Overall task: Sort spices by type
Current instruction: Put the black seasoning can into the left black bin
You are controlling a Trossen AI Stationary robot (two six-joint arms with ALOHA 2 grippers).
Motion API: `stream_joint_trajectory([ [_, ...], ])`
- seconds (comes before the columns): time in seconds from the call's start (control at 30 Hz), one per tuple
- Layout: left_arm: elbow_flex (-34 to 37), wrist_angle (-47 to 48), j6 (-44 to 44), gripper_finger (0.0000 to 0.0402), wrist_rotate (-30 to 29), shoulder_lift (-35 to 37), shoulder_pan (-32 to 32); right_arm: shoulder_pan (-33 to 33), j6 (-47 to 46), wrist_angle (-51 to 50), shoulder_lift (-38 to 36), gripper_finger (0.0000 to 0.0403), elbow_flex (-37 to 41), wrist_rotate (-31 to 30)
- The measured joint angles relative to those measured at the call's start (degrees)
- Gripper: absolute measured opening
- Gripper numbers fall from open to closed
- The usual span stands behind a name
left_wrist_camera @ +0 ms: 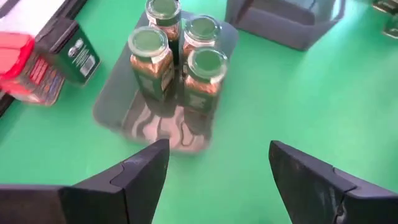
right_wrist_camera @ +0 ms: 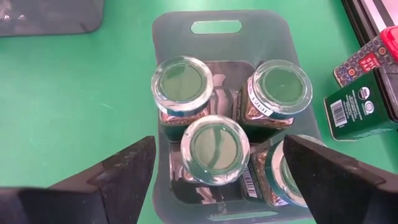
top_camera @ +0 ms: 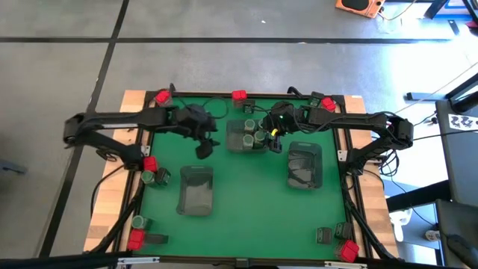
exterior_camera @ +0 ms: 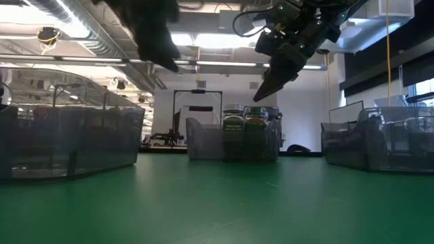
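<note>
Left arm: extended from the table's left edge toward the middle tray [top_camera: 240, 137], its wrist raised above the green mat [top_camera: 246, 202].
Left gripper [top_camera: 204, 149]: held in the air just to the left of the middle tray, fingers apart, nothing between them.
Right arm: reached in from the right edge, its wrist bent down over the middle tray.
Right gripper [right_wrist_camera: 214, 163]: poised directly above the jars [right_wrist_camera: 216, 147] in the middle tray, fingers spread wide, gripping nothing.
Middle tray: four round green-lidded jars are seen standing upright inside, packed close together; brown spice shows through the glass.
Left tray [top_camera: 196, 189]: set below and left of the middle tray on the mat; no spices can be made out in it.
Right tray [top_camera: 305, 165]: placed to the right of the middle tray; its contents cannot be told.
Beside the middle tray: a red box [right_wrist_camera: 372, 54] and a dark tin [right_wrist_camera: 359, 111] are pictured lying together just outside it, on the mat's far edge.
Left of the middle tray, by the mat's left edge: a red box [top_camera: 149, 164], a jar [top_camera: 148, 178] and a dark tin [top_camera: 162, 175] are grouped.
Near corners, well apart from the middle tray: further red boxes [top_camera: 136, 239], a jar [top_camera: 138, 222] and dark tins [top_camera: 323, 235] are left unsorted.
</note>
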State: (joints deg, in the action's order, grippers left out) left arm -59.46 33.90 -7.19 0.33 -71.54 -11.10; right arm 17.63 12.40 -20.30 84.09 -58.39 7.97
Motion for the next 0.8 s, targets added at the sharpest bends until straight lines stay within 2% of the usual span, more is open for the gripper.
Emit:
stream_joint_trajectory([
  [0.17,0.0,9.6,-4.2,0.0273,-0.4,5.1,4.0,0.0,0.0,0.3,0.0,0.0351,0.0,0.0],
  [0.33,0.0,19.5,-13.4,0.0273,-1.5,6.5,7.3,0.0,0.0,0.6,0.0,0.0351,0.0,0.0],
  [0.5,0.1,30.5,-26.5,0.0273,-1.5,6.4,10.2,0.0,-0.1,0.6,0.0,0.0351,0.0,0.0],
  [0.8,1.0,44.1,-54.5,0.0273,-1.5,5.9,15.7,0.0,-0.1,0.6,0.0,0.0351,0.0,0.0],
])
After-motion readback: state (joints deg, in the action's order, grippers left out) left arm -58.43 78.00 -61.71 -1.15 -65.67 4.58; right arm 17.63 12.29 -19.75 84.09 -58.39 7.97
